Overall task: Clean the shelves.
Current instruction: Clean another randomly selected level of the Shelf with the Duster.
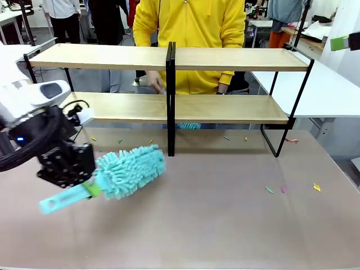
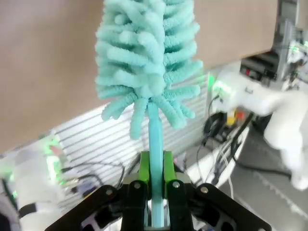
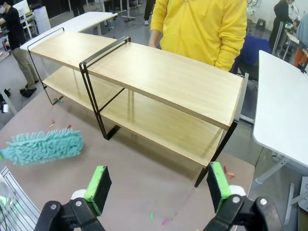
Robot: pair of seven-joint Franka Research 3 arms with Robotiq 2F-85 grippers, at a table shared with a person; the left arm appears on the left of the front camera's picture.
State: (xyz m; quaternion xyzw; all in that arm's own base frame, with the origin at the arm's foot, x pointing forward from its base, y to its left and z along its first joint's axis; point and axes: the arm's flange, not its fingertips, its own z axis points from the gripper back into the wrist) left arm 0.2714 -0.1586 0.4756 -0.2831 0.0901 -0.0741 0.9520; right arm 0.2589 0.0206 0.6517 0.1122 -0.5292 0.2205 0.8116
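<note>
The shelves (image 1: 236, 59) (image 3: 159, 72) are two light wood boards on a thin black frame with a black centre post, standing across the far half of the table. A teal fluffy duster (image 1: 129, 170) (image 2: 144, 62) (image 3: 43, 147) hangs low over the tabletop in front of the shelves' left half, apart from them. My left gripper (image 1: 90, 188) (image 2: 154, 166) is shut on its handle, just behind the head. My right gripper (image 3: 159, 187) is open and holds nothing, high above the table's right side and facing the shelves. One of its green pads (image 1: 339, 43) shows at the top right of the front view.
A person in a yellow hoodie (image 1: 191, 28) stands behind the shelves with a hand (image 1: 154, 81) between the boards. Small coloured scraps (image 1: 270, 190) lie on the grey-brown tabletop (image 1: 225, 225) and under the lower board. A white table (image 1: 329, 93) adjoins at the right.
</note>
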